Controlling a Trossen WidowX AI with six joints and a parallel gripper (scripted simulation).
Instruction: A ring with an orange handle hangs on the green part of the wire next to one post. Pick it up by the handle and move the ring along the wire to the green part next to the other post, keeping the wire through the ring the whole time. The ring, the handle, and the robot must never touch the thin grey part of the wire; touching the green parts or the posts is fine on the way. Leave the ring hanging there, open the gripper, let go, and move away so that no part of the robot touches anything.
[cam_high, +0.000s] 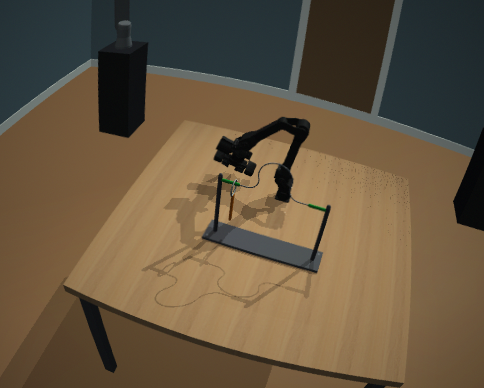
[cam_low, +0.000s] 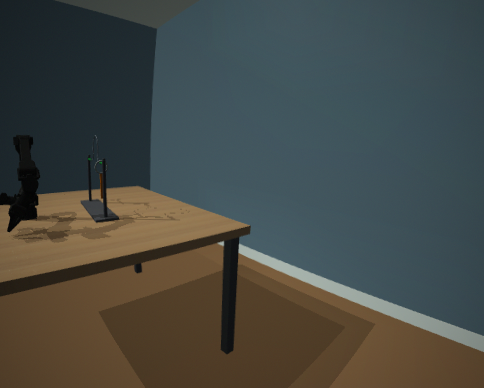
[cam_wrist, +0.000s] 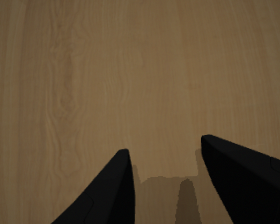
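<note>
The ring (cam_high: 232, 194) (cam_low: 95, 167) hangs on the green part (cam_high: 226, 181) beside the left post (cam_high: 218, 205) in the top view, which is the nearer post (cam_low: 105, 195) in the exterior view. Its orange handle (cam_high: 231, 208) (cam_low: 102, 186) hangs straight down. The thin grey wire curves over to the other green part (cam_high: 317, 207) beside the right post (cam_high: 321, 234). My gripper (cam_wrist: 165, 151) is partly open, with nothing between its fingers. It is on the arm's side of the wire, apart from ring and handle; its fingertips are unclear in the top view.
A dark grey base plate (cam_high: 260, 246) (cam_low: 92, 206) joins the posts and rests on the wooden table (cam_high: 360, 300) (cam_low: 190, 225). My arm's base stands behind the wire in the top view. Arm and wire shadows fall on the table. Black pedestals stand beyond the table.
</note>
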